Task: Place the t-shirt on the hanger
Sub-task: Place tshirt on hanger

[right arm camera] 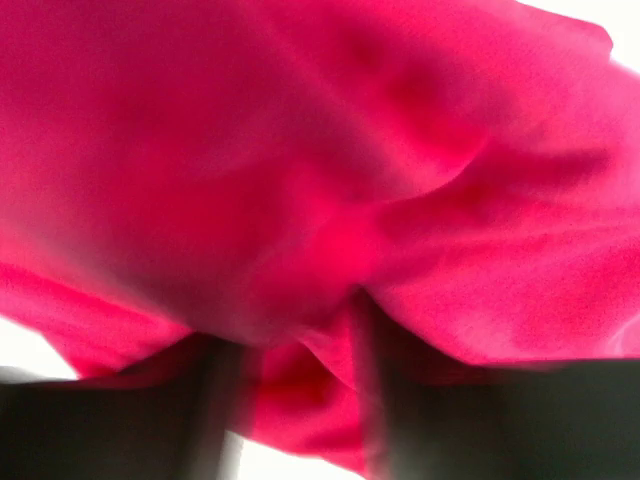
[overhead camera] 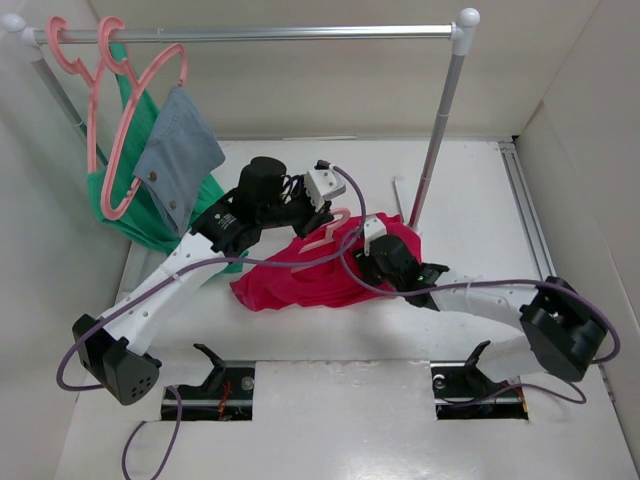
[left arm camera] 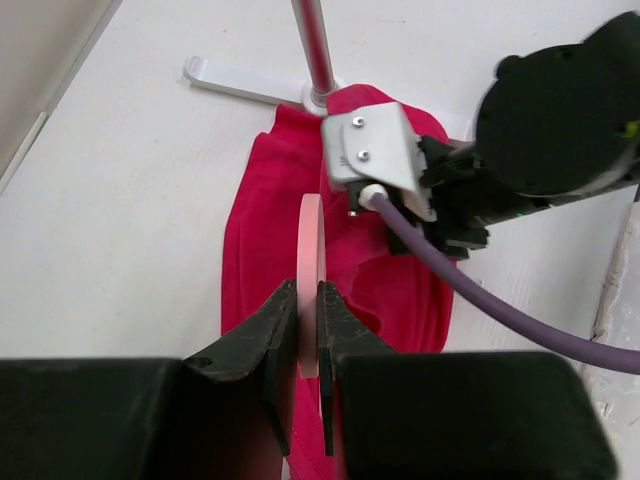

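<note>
The crimson t-shirt lies crumpled on the table in front of the rack pole. In the left wrist view it spreads below the jaws. The pink hanger is held over the shirt with its hook up. My left gripper is shut on the hanger's hook, which is pinched edge-on between the left gripper's jaws. My right gripper is pushed into the shirt's right side. In the right wrist view, red cloth drapes over the right gripper, whose blurred fingers stand apart.
A clothes rack stands at the back, its right pole and white foot close behind the shirt. Pink hangers with a green garment and a grey-blue cloth hang at its left end. Walls enclose the table on both sides.
</note>
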You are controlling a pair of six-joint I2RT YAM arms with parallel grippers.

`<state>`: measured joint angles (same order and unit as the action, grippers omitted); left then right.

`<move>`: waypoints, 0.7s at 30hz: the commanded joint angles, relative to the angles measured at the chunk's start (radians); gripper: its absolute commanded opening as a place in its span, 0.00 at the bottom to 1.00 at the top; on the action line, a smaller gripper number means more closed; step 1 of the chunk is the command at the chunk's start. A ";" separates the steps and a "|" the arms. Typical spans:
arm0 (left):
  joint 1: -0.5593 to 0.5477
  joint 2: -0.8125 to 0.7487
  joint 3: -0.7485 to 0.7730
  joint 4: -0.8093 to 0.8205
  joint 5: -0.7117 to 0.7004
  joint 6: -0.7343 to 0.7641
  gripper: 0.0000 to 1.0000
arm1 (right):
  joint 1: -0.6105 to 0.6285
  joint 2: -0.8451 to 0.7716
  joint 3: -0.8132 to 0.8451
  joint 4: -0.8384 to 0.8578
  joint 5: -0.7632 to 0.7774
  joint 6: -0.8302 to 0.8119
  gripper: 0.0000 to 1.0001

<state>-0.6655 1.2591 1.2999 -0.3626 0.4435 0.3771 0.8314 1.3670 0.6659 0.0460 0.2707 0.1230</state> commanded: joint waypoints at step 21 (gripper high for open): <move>0.010 -0.061 0.024 -0.176 0.237 0.307 0.00 | -0.537 -0.333 0.080 -0.221 -0.421 -0.147 0.00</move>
<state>-0.6590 1.2339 1.2858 -0.5076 0.5938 0.6292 0.3344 1.0050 0.7029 -0.0818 -0.0391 0.0463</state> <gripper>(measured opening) 0.068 0.018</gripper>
